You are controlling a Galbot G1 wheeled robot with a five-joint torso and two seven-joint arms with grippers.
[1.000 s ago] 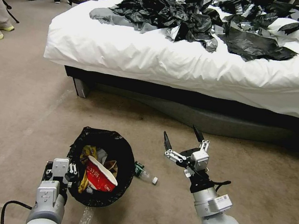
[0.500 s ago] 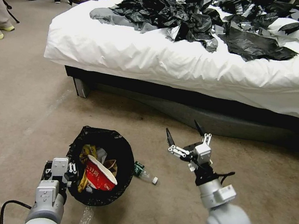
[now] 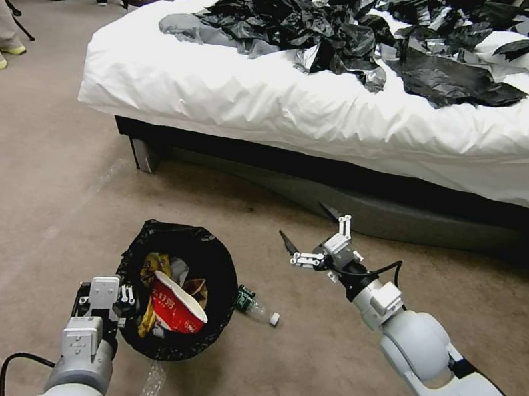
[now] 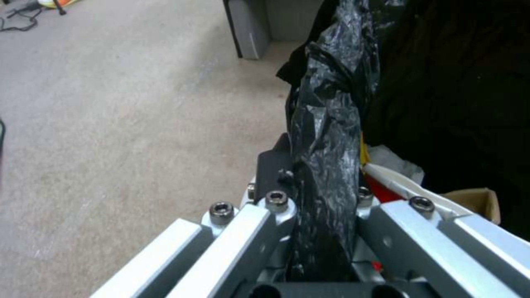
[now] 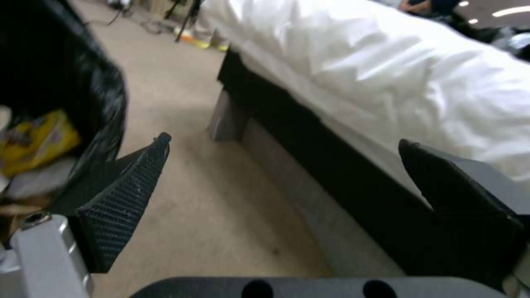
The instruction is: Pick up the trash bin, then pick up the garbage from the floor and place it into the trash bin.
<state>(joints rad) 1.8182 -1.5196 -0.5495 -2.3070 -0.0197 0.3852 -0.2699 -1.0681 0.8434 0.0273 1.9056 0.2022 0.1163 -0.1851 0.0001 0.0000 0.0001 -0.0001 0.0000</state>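
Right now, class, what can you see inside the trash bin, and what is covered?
Inside the trash bin, gripped at its lined rim by the left claw: a red-and-white packet, a yellow wrapper, brown paper. Anything beneath them is hidden.

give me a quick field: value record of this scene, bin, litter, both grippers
trash bin: trash bin on the carpet, black liner over its rim, litter inside
contents: red-and-white packet, yellow snack wrapper, brown paper bag
litter on floor: green-labelled clear bottle lying beside the bin, on its right
left gripper: left gripper shut on the bin's lined rim
right gripper: right gripper open, empty, in the air beyond the bottle
background: bed strewn with black plastic sheets
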